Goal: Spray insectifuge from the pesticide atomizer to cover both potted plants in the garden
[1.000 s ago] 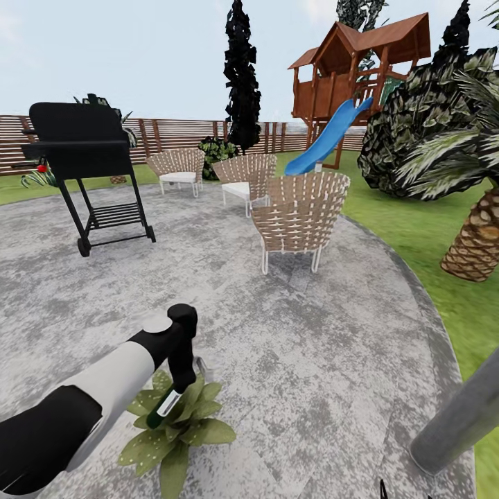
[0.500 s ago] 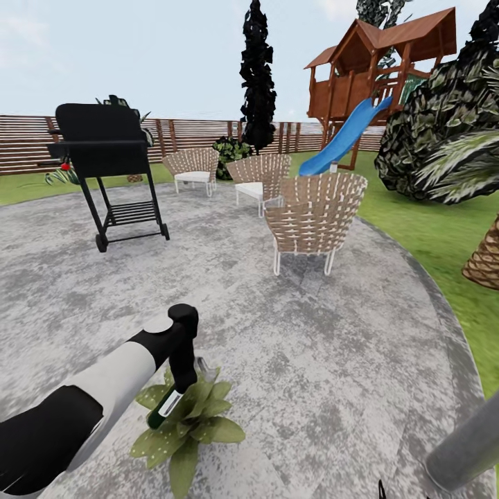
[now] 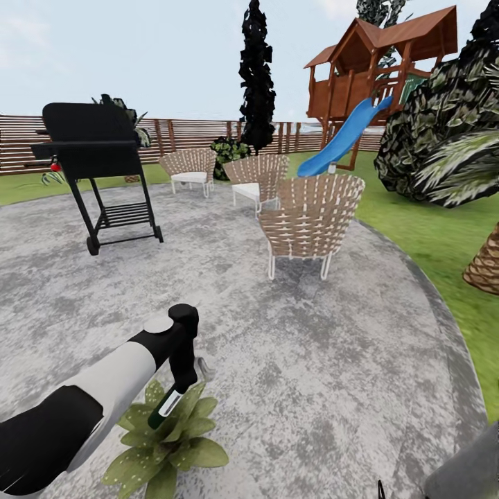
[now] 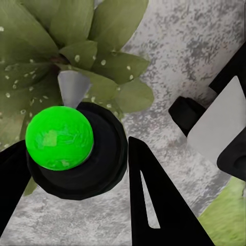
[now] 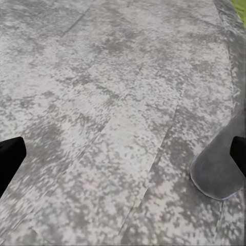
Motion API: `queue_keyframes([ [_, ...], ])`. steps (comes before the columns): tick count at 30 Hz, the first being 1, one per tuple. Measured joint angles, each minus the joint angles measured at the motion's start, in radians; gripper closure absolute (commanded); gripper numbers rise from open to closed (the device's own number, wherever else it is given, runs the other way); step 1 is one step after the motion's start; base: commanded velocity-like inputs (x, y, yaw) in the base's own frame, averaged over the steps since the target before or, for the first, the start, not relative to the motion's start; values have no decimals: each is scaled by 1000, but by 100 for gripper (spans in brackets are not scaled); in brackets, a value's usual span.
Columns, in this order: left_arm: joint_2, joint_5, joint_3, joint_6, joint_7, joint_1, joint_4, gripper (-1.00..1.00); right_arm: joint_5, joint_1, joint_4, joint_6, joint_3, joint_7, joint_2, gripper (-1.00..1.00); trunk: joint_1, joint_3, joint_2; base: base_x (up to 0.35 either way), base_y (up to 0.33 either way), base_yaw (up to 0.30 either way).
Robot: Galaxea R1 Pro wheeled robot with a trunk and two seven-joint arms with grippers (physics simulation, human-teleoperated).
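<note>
Atomizer (image 3: pixel 165 407) is pinched in the left gripper (image 3: pixel 181 388), tilted over the near-left plant (image 3: pixel 163 443) on the patio (image 3: pixel 326 360); right gripper (image 5: pixel 123 154) is spread.

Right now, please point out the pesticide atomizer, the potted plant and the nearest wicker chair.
pesticide atomizer (image 3: pixel 165 409), head view, on its white label.
potted plant (image 3: pixel 190 452), head view, on a broad leaf.
nearest wicker chair (image 3: pixel 310 220), head view, on its woven back.

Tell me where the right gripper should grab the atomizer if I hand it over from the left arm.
Judging from the head view, take the pesticide atomizer at its lower body, coming from below and beside. It hangs slanted, base down, over the potted plant, and the left gripper already covers its upper end, leaving the labelled part free.
</note>
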Motion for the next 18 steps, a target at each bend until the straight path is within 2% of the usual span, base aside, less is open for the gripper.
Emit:
queue_keyframes([
  [5,0,-1,0,0,0,0,0,100,0,0,0,0,0,0,0,-100,0,2,0,3,-17,167],
  [7,-2,0,-1,-1,0,0,0,100,5,0,0,0,0,1,0,-100,0,2,0,0,0,7],
  [9,-3,0,-1,-2,0,1,0,100,40,0,0,-1,0,0,0,-100,0,2,0,0,0,1],
  [18,-7,-6,-7,-5,0,2,0,100,56,0,0,0,-1,0,-9,-100,0,2,0,0,0,0],
])
